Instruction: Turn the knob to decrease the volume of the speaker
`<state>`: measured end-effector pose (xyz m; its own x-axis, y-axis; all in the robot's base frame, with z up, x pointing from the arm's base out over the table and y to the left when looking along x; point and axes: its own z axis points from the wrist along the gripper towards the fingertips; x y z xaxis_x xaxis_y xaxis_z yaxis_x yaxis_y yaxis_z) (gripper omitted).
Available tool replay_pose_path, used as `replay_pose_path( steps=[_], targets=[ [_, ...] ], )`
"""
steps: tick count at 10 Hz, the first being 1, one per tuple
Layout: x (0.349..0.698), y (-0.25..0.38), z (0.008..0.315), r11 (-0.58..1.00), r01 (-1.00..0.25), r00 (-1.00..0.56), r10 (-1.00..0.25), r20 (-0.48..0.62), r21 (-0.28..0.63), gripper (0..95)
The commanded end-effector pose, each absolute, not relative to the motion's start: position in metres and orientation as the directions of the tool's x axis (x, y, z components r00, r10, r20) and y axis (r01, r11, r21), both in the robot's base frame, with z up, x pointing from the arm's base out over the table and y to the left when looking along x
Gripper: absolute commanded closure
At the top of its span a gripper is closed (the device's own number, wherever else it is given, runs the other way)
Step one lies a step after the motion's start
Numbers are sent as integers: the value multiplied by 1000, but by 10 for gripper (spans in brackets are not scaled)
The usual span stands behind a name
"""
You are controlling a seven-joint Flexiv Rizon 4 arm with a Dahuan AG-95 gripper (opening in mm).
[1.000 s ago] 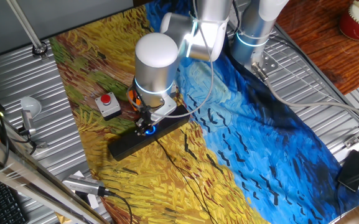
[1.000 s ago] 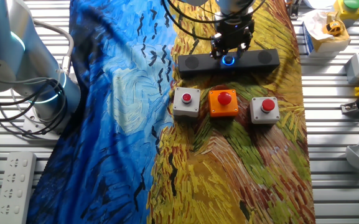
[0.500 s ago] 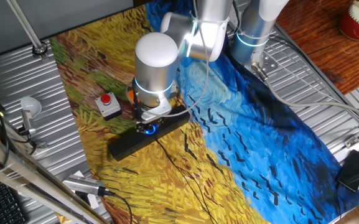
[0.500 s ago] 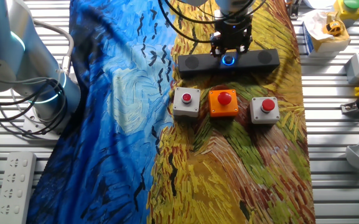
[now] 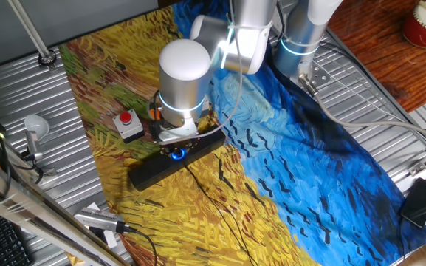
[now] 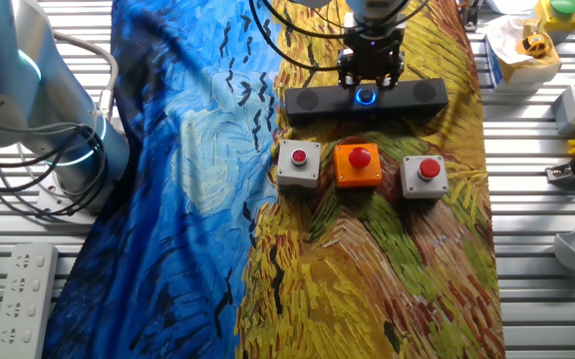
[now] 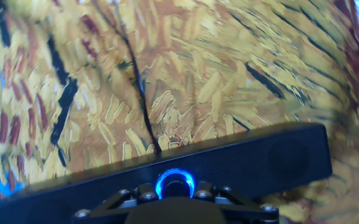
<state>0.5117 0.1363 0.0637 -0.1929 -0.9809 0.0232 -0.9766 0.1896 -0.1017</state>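
The speaker (image 5: 146,174) is a long black bar lying on the yellow part of the painted cloth; it also shows in the other fixed view (image 6: 419,97) and in the hand view (image 7: 263,160). The knob (image 7: 175,183) glows blue at the bar's middle, and shows in both fixed views (image 5: 177,154) (image 6: 367,97). My gripper (image 7: 175,194) stands straight down over the knob, with a finger on each side of it, part open. It also shows in both fixed views (image 5: 174,146) (image 6: 369,84). The fingers do not hide the knob in the fixed views.
In front of the speaker stand a grey box with a red button (image 6: 299,163), an orange box with a red button (image 6: 358,165) and another grey box (image 6: 424,175). A thin black cable (image 7: 135,81) runs from the speaker across the cloth. A small black box (image 5: 419,201) lies at the table edge.
My hand has twisted about its own axis while staying over the knob; the light flange at the wrist has swung round. The speaker has not moved.
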Motion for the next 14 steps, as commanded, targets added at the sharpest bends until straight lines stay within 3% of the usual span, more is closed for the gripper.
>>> replay_pose_path(
  steps=[1,8,14],
  targets=[
    [513,136,62,324,-941,-326,-945,8,-101,570],
    [512,136,63,576,-814,-576,-817,-17,-73,570],
    [512,135,63,655,-755,-654,-756,-29,-46,570]
  ],
)
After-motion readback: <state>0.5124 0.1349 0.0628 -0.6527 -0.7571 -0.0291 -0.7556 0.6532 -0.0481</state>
